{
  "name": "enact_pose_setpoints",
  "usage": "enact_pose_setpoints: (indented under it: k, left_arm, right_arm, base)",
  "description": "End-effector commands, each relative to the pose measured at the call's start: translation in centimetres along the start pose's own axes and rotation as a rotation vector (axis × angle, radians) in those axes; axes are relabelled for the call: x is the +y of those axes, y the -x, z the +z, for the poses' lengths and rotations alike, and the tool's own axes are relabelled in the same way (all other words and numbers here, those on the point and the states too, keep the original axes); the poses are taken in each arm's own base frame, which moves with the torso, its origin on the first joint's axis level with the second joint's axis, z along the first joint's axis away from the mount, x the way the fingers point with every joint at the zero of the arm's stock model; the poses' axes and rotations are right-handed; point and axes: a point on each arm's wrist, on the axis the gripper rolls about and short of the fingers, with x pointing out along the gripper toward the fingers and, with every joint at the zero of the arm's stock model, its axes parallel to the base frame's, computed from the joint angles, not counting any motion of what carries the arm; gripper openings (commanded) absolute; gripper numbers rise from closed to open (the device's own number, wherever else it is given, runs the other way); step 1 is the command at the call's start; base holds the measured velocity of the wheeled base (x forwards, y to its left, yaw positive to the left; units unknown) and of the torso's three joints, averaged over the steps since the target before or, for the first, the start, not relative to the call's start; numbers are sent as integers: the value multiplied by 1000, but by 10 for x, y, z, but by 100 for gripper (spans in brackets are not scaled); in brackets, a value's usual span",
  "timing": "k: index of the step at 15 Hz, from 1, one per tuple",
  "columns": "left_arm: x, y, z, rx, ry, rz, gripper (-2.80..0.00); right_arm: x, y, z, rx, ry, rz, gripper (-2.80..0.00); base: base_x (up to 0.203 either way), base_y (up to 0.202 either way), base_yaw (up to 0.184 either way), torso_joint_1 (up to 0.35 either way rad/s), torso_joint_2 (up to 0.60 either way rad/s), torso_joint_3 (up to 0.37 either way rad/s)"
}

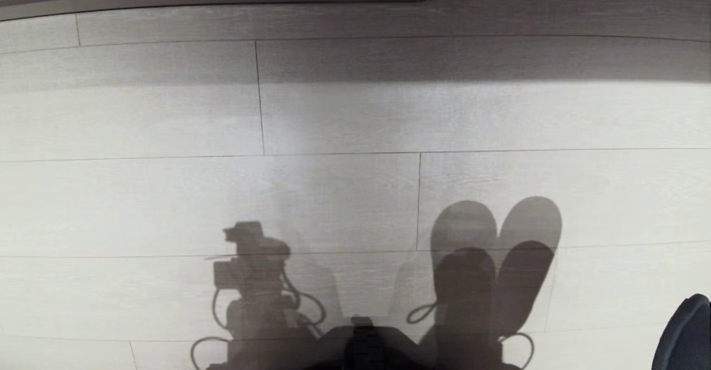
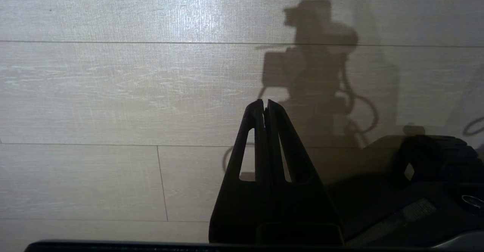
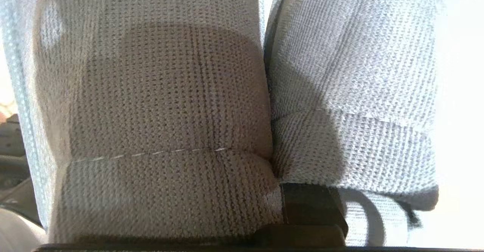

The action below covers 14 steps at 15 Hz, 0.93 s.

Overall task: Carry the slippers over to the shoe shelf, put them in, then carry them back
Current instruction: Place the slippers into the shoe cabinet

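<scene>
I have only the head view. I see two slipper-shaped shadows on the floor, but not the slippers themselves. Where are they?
Observer: The slippers fill the right wrist view, side by side and touching.
Operator: Is the grip on them closed?
Observer: Yes. The right gripper is shut on them, close to where the two slippers meet.
Operator: And the left gripper?
Observer: The left gripper is shut and holds nothing, above the pale plank floor.
</scene>
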Motion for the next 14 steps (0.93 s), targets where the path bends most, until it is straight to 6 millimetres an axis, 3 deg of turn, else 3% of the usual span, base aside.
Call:
enact_pose_setpoints:
  k: [1, 7, 14]
  left_arm:
    - [0, 0, 0, -2, 3, 0, -280]
    - [0, 0, 0, 1, 3, 2, -280]
    - [0, 0, 0, 2, 2, 1, -280]
  right_arm:
    - [0, 0, -1, 3, 0, 1, -280]
    - [0, 0, -1, 3, 0, 2, -280]
    - [0, 0, 0, 0, 4, -1, -280]
  base:
    - [0, 0, 0, 0, 0, 0]
    - [0, 0, 0, 0, 0, 4]
    - [0, 0, 0, 2, 4, 178]
